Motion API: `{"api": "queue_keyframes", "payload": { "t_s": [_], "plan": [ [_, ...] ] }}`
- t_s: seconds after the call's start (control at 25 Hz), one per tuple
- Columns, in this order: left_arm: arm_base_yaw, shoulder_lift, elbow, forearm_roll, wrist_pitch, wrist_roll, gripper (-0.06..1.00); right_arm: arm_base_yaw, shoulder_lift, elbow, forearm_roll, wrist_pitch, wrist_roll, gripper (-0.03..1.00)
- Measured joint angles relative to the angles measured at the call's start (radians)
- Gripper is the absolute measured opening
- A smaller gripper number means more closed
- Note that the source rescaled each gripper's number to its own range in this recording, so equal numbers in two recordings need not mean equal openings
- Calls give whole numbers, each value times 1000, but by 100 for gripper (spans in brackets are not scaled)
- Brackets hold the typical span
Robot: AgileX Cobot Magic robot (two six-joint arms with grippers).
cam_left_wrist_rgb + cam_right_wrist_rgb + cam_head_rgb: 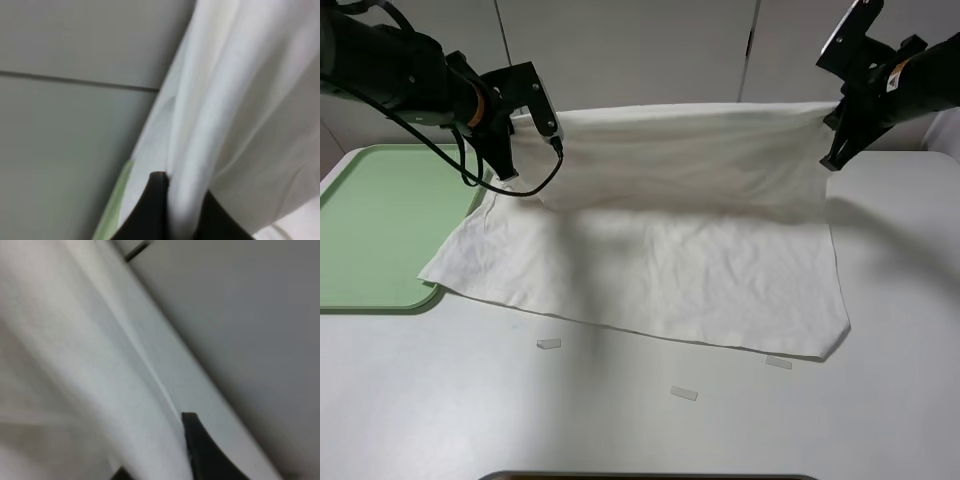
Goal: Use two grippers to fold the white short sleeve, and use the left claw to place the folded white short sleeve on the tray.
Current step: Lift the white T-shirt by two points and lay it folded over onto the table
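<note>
While left claw (182,210), right claw (160,465) clench raised far edge, white short sleeve (650,260) spans left-right.

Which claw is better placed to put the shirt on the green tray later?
Left: the left claw holds the shirt right beside the tray; the right claw grips the opposite corner.

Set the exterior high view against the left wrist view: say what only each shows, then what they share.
Only exterior high: the right gripper, the table, three tape strips, and the whole shirt, far edge lifted, near part lying flat.
Only left wrist: close up, the fingers shut on a bunched fold of cloth.
Both: the shirt, the left gripper and the tray, only a green sliver of it in the wrist view.
</note>
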State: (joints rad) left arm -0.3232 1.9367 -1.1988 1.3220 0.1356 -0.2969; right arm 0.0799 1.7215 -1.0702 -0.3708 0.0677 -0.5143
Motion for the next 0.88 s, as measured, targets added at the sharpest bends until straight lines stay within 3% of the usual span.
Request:
{"api": "queue_keyframes", "payload": {
  "t_s": [0.68, 0.88],
  "plan": [
    [-36, -76, 221, -41, 38, 11, 0, 1, -69, 223, 49, 64, 11, 0],
    [-39, -137, 269, -199, 46, 11, 0, 7, -74, 226, 98, 136, 14, 0]
  ]
}}
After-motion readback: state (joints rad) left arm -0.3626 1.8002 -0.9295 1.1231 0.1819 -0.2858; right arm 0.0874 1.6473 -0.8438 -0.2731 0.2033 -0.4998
